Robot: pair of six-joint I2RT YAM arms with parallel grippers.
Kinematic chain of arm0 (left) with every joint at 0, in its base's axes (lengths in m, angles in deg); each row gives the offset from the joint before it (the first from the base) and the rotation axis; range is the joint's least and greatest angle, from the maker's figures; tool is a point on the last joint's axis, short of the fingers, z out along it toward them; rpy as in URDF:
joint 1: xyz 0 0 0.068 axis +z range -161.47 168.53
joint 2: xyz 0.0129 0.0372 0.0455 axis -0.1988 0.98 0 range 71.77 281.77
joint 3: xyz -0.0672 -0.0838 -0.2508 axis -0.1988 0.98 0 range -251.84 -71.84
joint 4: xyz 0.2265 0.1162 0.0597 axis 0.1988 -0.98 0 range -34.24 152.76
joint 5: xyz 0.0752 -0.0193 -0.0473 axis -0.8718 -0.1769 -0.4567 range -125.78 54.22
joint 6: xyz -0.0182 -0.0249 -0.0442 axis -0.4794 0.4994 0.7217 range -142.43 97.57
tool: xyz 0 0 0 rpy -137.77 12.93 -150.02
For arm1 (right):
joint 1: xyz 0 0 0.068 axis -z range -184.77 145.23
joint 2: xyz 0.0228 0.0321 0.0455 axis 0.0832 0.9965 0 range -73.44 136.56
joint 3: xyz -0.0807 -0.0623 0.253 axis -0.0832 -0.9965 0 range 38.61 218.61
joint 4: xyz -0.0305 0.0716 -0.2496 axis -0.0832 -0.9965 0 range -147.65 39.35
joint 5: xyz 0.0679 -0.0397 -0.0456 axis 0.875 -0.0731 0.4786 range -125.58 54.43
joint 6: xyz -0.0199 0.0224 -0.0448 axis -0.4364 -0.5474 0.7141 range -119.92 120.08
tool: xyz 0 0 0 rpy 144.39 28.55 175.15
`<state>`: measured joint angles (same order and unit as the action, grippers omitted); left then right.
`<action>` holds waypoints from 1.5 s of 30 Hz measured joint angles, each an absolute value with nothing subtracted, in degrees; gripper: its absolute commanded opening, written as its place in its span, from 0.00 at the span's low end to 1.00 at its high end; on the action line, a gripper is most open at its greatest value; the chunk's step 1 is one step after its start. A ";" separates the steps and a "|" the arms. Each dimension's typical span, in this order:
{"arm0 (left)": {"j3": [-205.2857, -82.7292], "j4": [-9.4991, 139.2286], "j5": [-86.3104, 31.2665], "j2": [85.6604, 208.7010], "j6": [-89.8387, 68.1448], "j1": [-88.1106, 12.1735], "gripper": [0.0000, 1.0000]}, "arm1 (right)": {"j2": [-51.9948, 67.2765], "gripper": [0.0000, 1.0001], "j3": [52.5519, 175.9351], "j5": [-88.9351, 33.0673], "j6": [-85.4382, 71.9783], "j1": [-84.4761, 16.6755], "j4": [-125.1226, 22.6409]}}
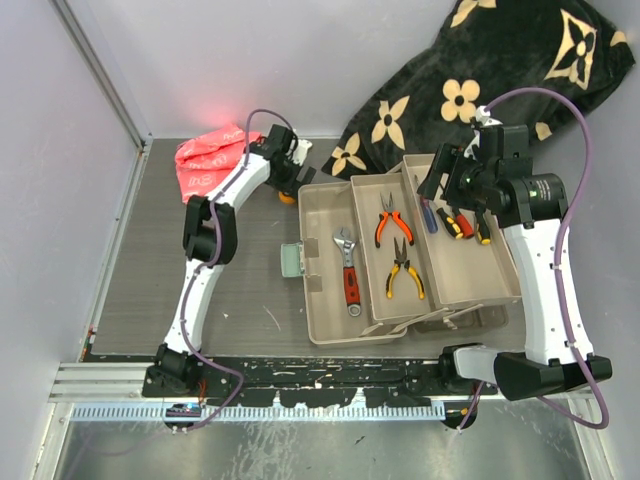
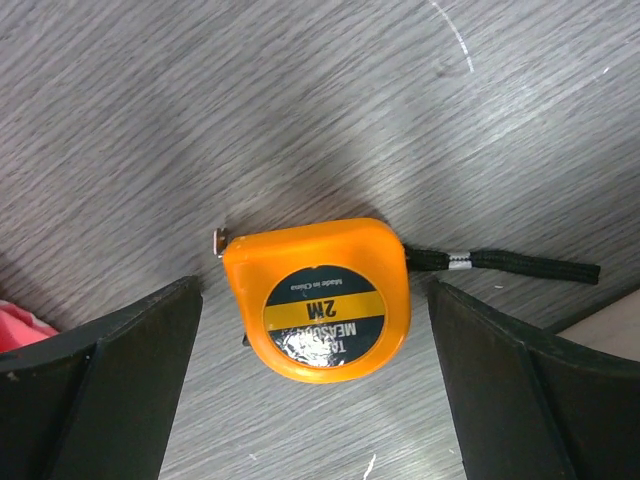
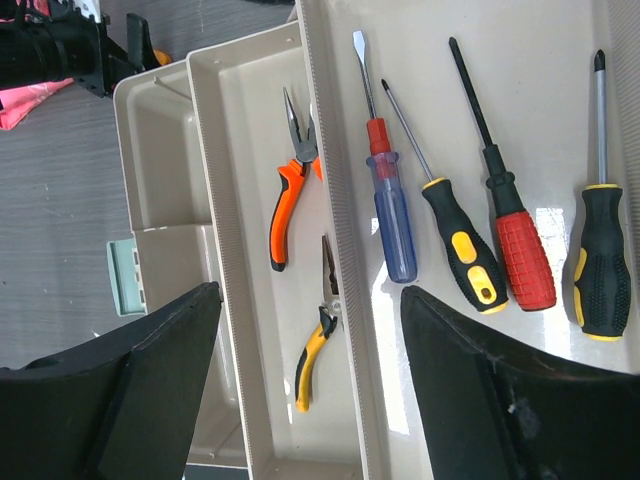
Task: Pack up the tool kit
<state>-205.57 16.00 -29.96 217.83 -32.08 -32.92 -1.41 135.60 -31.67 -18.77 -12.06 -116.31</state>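
The beige toolbox [image 1: 330,320] stands open with its trays fanned out. A red wrench [image 1: 349,270] lies in the left tray, orange pliers [image 1: 386,220] and yellow pliers [image 1: 404,268] in the middle tray, several screwdrivers [image 3: 500,230] in the right tray. The orange tape measure [image 2: 320,298] lies on the table left of the box; it shows as an orange bit in the top view [image 1: 287,197]. My left gripper [image 2: 315,400] is open, its fingers either side of the tape measure and apart from it. My right gripper [image 3: 310,390] is open and empty above the trays.
A black flower-patterned blanket [image 1: 480,80] lies at the back right behind the box. A red plastic bag [image 1: 205,160] lies at the back left beside my left gripper. The tape measure's black wrist strap [image 2: 520,265] trails toward the box.
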 measured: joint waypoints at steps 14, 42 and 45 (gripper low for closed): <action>-202.12 19.30 -30.57 216.26 -29.58 -33.49 0.31 | -2.42 0.78 135.47 -31.70 -18.70 -12.06 -116.49; -170.97 57.46 -4.39 171.02 25.65 -25.01 0.29 | 1.19 0.77 129.89 -27.61 -21.28 -25.35 -96.77; -168.44 60.54 -4.49 171.56 33.08 -27.79 0.30 | 4.18 0.76 129.76 -31.43 -21.52 -31.30 -91.53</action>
